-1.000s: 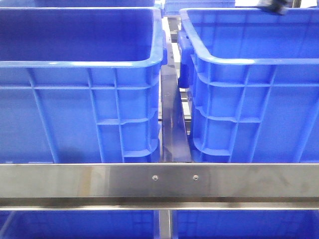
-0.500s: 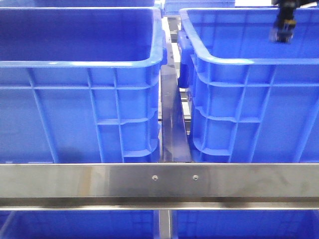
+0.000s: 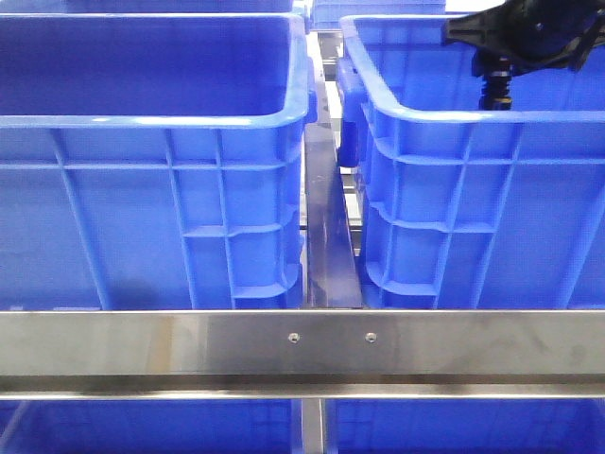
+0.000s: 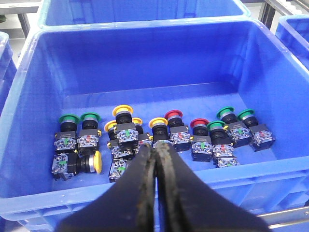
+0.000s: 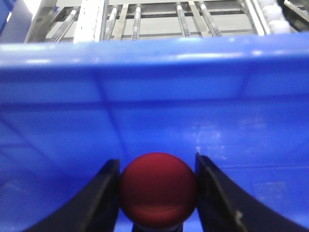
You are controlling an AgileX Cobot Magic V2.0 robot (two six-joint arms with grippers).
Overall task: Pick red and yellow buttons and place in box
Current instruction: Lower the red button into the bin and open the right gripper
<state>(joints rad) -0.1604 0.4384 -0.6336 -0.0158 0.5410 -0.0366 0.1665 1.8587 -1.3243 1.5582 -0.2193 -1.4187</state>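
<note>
Several push buttons stand in a blue crate [image 4: 145, 63] in the left wrist view: yellow-capped ones [image 4: 122, 111] [image 4: 158, 122], one yellow lying on its side [image 4: 97, 162], red-capped ones [image 4: 174, 115] [image 4: 199, 123] and green ones [image 4: 69, 119]. My left gripper [image 4: 155, 151] hovers above the crate's near wall, shut and empty. My right gripper [image 5: 156, 163] is shut on a red domed button [image 5: 158, 191], facing a blue box wall [image 5: 154, 96]. In the front view the right gripper [image 3: 498, 83] hangs over the right blue box [image 3: 454, 118].
Two big blue crates fill the front view, the left one [image 3: 151, 123] and the right one, with a steel divider [image 3: 331, 236] between them and a steel rail [image 3: 302, 345] across the front. More blue crates sit below and behind.
The right arm has come further into the front view, moving left and lower over the right box's rim. The crates have not moved.
</note>
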